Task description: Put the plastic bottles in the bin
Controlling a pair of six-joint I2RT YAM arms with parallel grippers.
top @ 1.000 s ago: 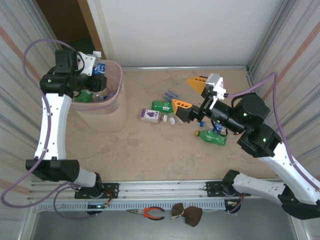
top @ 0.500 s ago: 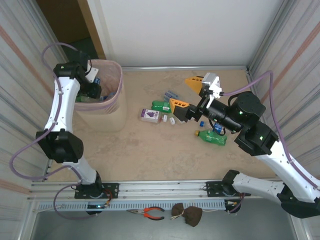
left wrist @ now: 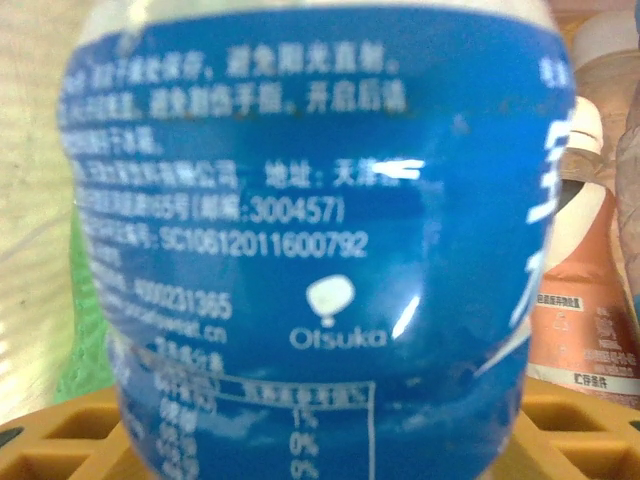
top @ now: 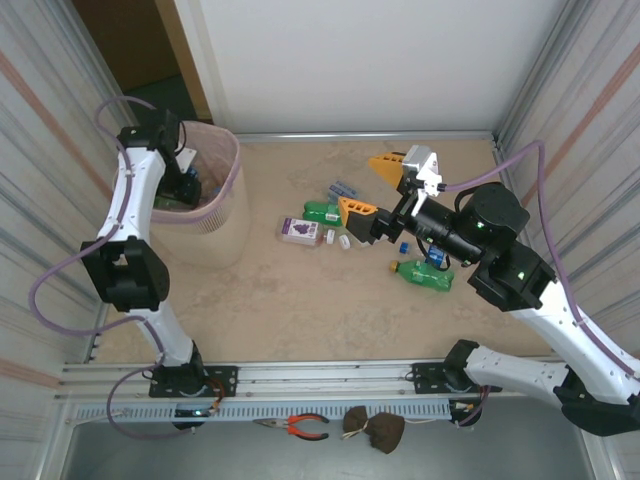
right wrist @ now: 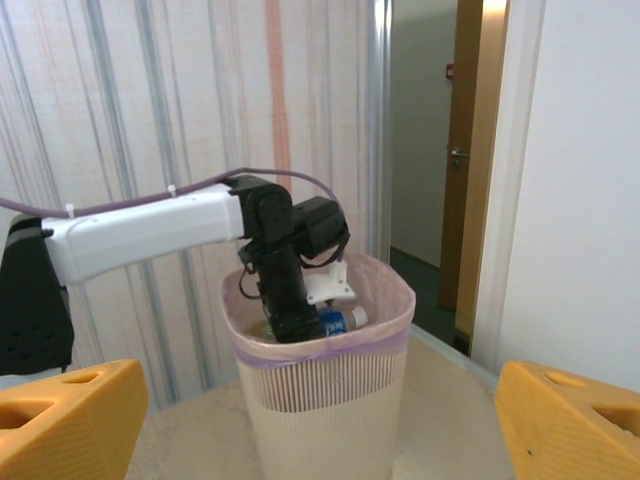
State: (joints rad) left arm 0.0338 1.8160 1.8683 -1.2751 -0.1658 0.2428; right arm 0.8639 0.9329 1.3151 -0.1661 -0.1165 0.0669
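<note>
The pale pink bin [top: 232, 152] stands at the far left of the table and shows again in the right wrist view [right wrist: 330, 400]. My left gripper [top: 186, 186] reaches down inside it, opening around a blue-labelled plastic bottle [left wrist: 320, 230] with a white cap [right wrist: 352, 318]. A pinkish bottle [left wrist: 585, 300] and a green one [left wrist: 85, 330] lie in the bin beside it. On the table lie a green bottle [top: 323, 211], a purple-labelled bottle [top: 300, 231], a bluish bottle [top: 343, 188] and another green bottle [top: 422, 274]. My right gripper [top: 373, 188] hovers open above them, holding nothing.
Two white caps [top: 338, 240] and a blue cap [top: 403, 246] lie among the bottles. Red-handled pliers [top: 300, 427] and a brown lump [top: 375, 430] rest on the front rail. Corrugated walls close both sides. A doorway [right wrist: 440, 180] opens behind the bin.
My left arm has swung over and lowered the blue-labelled bottle deeper into the bin. The right gripper has barely moved and stays open.
</note>
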